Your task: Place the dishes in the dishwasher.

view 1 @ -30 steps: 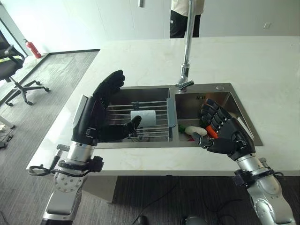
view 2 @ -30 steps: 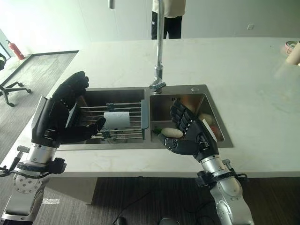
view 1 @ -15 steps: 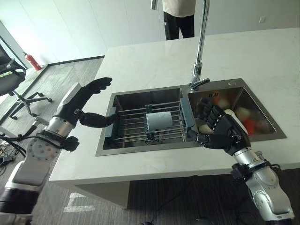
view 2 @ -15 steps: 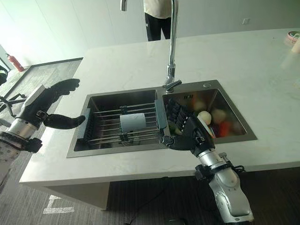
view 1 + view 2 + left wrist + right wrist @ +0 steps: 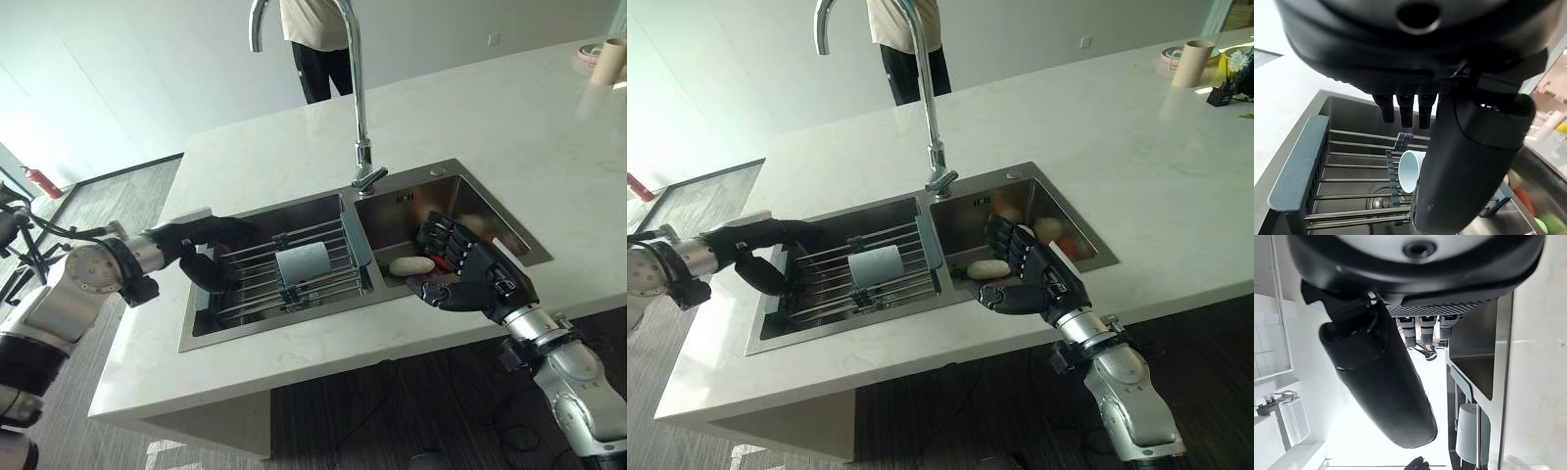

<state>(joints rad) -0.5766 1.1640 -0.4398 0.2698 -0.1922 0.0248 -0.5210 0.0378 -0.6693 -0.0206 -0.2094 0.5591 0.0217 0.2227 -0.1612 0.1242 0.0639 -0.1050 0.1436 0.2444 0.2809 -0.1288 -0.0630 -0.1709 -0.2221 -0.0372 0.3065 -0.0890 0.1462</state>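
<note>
I note the white cup (image 5: 302,262) lying on its side on the rack (image 5: 257,279) in the frame-centre basin, just right of my empty, open left hand (image 5: 201,257), the nearer one; my right hand (image 5: 468,277) hovers open and empty at lower right.

I see one dish, a pale blue-white cup (image 5: 302,263), lying on its side on the wire rack (image 5: 284,257) that spans the left basin of the steel sink (image 5: 323,206). It rests near the middle of the rack, toward its near rail, cradled between the bars. From the left wrist view, its open mouth (image 5: 1409,171) faces the rack's left end, and the inside looks empty and clean.
</note>
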